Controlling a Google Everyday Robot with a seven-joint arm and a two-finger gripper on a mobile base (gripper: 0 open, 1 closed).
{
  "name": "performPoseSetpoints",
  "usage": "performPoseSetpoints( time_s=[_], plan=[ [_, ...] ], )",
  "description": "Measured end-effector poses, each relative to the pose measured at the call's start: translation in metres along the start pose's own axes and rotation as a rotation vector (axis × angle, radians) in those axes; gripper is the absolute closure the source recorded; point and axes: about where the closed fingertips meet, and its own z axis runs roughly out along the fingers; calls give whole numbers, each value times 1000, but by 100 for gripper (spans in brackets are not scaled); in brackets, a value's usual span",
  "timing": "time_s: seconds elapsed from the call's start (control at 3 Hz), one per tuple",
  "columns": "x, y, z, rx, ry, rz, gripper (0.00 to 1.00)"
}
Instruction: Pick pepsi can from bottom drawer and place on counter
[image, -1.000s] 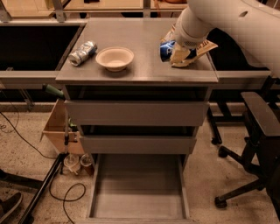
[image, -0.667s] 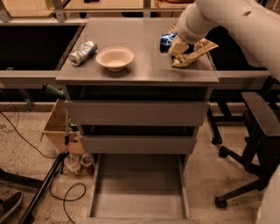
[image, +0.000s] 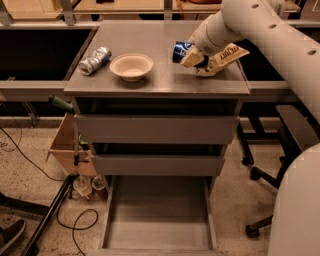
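Dark blue with a pale marking on the pepsi can (image: 180, 51), plain matte grey on both the counter (image: 150, 35) and the bottom drawer (image: 159, 220). Cream-tan on the gripper (image: 193, 57), right beside that can over the counter's right side, under a white arm (image: 270, 35) with small dark dots. Silver-grey with a pale label on the other can (image: 95, 60), off-white on the bowl (image: 131, 66), pale yellow with dark lettering on the snack bag (image: 226, 56).

Arm (image: 260, 30) slants down from upper right (wrist bent), jaws at left end.
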Motion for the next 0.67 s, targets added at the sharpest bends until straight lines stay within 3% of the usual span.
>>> performPoseSetpoints(
  time_s=[0.67],
  plan=[
    [-5,15,35,-53,-27,37,58]
  ],
)
